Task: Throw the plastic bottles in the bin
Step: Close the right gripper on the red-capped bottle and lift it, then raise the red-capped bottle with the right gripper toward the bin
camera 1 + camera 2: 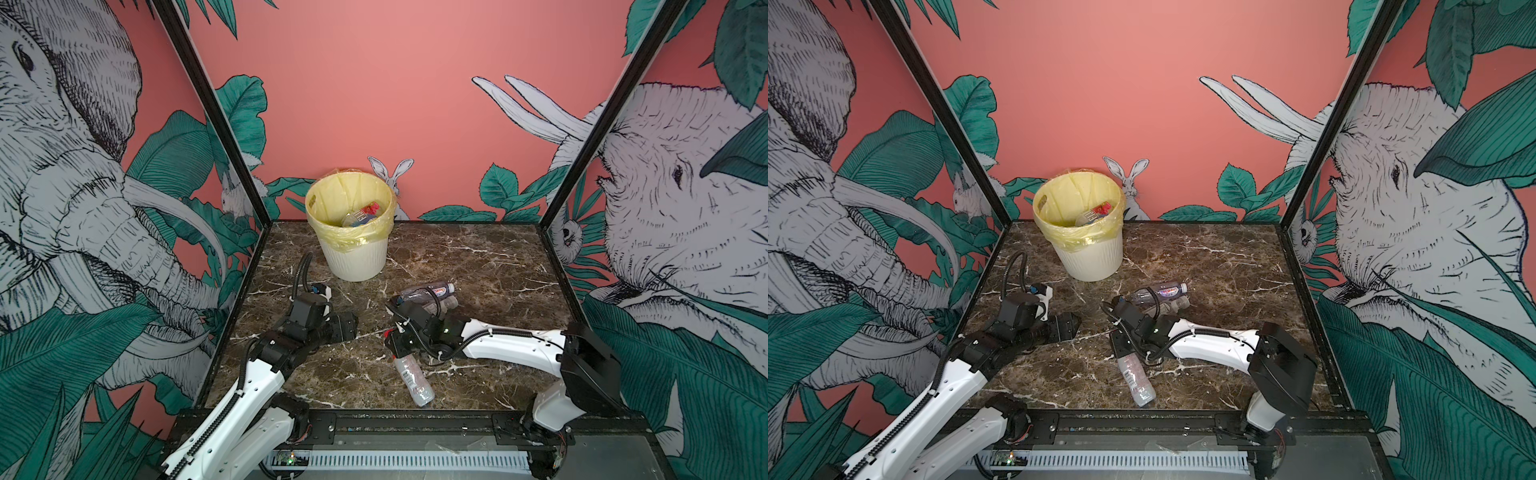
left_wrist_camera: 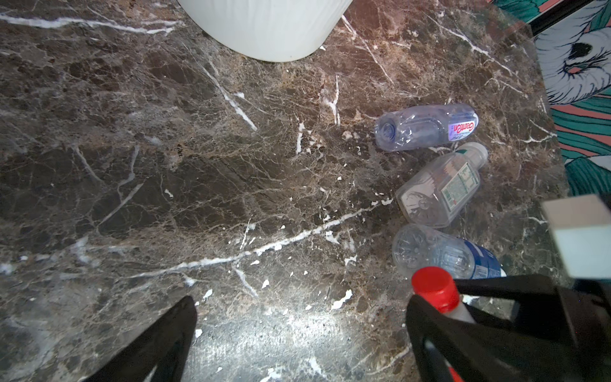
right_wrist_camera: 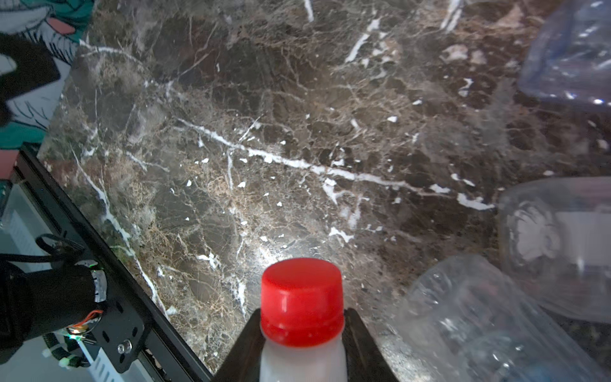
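A clear red-capped bottle [image 3: 301, 297] is held tilted, its neck end off the dark marble tabletop [image 1: 478, 266], at lower centre in both top views. The right gripper [image 3: 301, 334] is clamped on its neck, just below the cap. Three more plastic bottles lie near it, toward the middle of the frame: a Ganten-label bottle [image 2: 426, 127], a squarish green-label bottle [image 2: 439, 188] and a blue-label bottle [image 2: 446, 254].

The cream ribbed bin [image 1: 353, 257], lined with a yellow bag, stands at upper centre, well apart from them. It already holds binned bottles [image 1: 361, 216], perhaps two or three, too jumbled to count. Four bottles remain outside.

The left gripper [image 1: 345, 326] hovers at centre left, jaws spread, holding nothing.

Only the top views show the bin's contents. The right wrist view shows the grip on the neck most plainly. The left wrist view separates the three loose bottles, which the right arm partly hides from above.
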Robot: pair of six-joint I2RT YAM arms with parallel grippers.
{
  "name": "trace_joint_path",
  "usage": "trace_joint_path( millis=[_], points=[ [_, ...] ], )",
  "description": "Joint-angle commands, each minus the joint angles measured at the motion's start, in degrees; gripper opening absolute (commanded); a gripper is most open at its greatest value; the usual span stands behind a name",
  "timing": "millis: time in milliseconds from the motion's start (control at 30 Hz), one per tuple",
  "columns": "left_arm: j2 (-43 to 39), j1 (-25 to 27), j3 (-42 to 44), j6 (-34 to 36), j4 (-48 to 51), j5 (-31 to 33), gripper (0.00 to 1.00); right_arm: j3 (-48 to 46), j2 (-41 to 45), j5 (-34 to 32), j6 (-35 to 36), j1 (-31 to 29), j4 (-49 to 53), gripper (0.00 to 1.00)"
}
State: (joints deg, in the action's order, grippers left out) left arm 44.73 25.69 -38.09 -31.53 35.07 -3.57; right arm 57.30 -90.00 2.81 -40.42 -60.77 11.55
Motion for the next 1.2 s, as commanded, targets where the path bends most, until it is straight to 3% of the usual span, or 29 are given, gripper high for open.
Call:
trace_joint_path(
  millis=[0, 200, 733, 1167],
  points=[
    [-1.1, 0.1, -0.4, -0.6, 1.3, 0.3, 0.99, -3.8, 3.3, 1.9, -5.3, 2.6, -9.2, 0.35],
    [-1.4, 0.1, -0.1, -0.4, 1.7, 0.6, 0.99, -10.7, 6.7, 3.3, -12.4, 7.3, -21.5, 0.35],
    [-2.3, 0.1, -0.2, -0.2, 3.1, 1.9, 0.99, -13.7, 9.0, 2.0, -19.4, 12.9, -39.5, 0.34],
    [-3.1, 0.1, 0.5, -1.3, 3.4, 2.0, 0.99, -11.3, 8.9, -0.8, -16.5, 14.5, -51.8, 0.34]
  ],
)
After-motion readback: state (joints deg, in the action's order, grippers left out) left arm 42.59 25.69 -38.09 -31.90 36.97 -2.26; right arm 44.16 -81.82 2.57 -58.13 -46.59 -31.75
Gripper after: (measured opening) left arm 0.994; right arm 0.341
